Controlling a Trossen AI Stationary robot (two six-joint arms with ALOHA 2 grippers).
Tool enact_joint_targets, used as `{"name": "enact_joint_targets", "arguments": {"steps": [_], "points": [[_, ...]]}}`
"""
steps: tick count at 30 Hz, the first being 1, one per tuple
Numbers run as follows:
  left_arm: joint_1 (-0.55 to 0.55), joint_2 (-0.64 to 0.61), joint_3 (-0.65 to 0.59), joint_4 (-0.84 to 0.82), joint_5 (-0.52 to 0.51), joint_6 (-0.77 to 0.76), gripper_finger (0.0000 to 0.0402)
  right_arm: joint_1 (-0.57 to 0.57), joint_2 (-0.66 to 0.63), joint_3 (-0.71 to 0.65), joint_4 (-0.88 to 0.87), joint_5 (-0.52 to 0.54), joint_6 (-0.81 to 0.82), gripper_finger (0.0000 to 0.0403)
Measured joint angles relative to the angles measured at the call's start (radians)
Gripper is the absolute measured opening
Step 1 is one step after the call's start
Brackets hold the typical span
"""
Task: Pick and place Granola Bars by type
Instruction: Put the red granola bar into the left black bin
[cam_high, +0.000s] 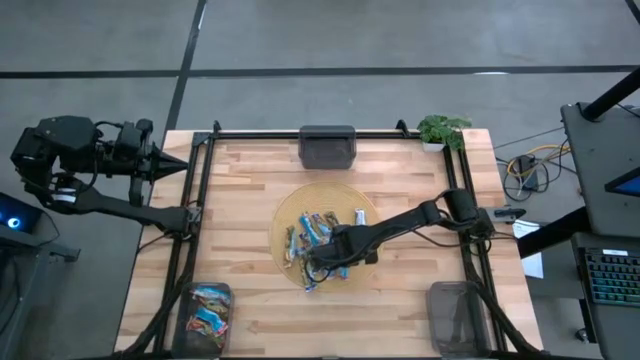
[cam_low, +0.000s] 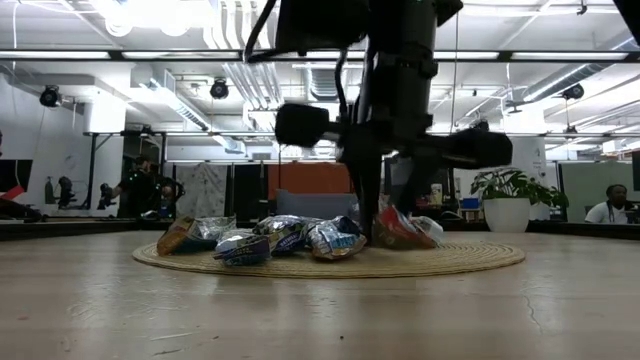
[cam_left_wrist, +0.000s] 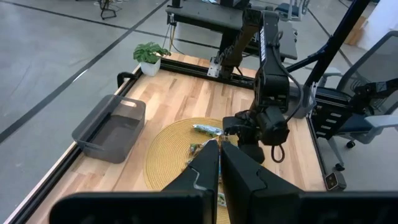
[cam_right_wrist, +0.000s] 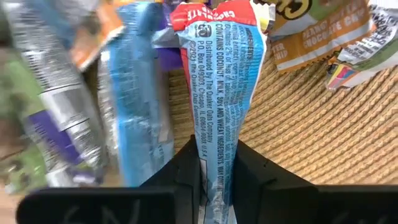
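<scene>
A pile of foil-wrapped granola bars (cam_high: 312, 232) lies on a round woven mat (cam_high: 285, 215) in the middle of the table. My right gripper (cam_high: 318, 268) stands over the near side of the pile, pointing down, shut on one bar (cam_right_wrist: 221, 87) with a blue-and-white printed wrapper and a red end. The low view shows the gripper (cam_low: 372, 225) down among the bars (cam_low: 290, 238). My left gripper (cam_high: 185, 160) waits shut at the table's far left corner, touching nothing. My right gripper pinches one end of the blue-and-white bar (cam_right_wrist: 214, 177) between its two fingers (cam_right_wrist: 258, 177), coming from above and pointing down. The wrapper is squeezed narrow where the fingers meet it. The bar's red end (cam_right_wrist: 217, 15) lies among the other bars on the mat.
A grey bin (cam_high: 327, 146) stands at the far edge, another (cam_high: 460, 312) at the near right corner, and a third (cam_high: 205, 310) at the near left holds a few bars. A potted plant (cam_high: 442, 130) sits at the far right corner.
</scene>
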Motion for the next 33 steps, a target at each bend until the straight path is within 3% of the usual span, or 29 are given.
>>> {"name": "enact_joint_targets", "arguments": {"steps": [8,18,26,33], "points": [[0.0,0.0,0.0,0.0,0.0,0.01,0.0,-0.006,-0.063,0.044,0.0,0.023,-0.107,0.0047],[0.0,0.0,0.029,0.002,0.0,0.026,0.0,-0.01,-0.076,0.258,0.053,0.084,-0.492,0.0047],[0.0,0.0,0.039,0.002,0.0,0.066,0.0,-0.035,-0.069,0.405,0.378,0.119,-0.837,0.0047],[0.0,0.0,0.039,0.014,0.0,0.068,0.0,-0.06,-0.047,0.435,0.563,0.116,-0.949,0.0047]]}}
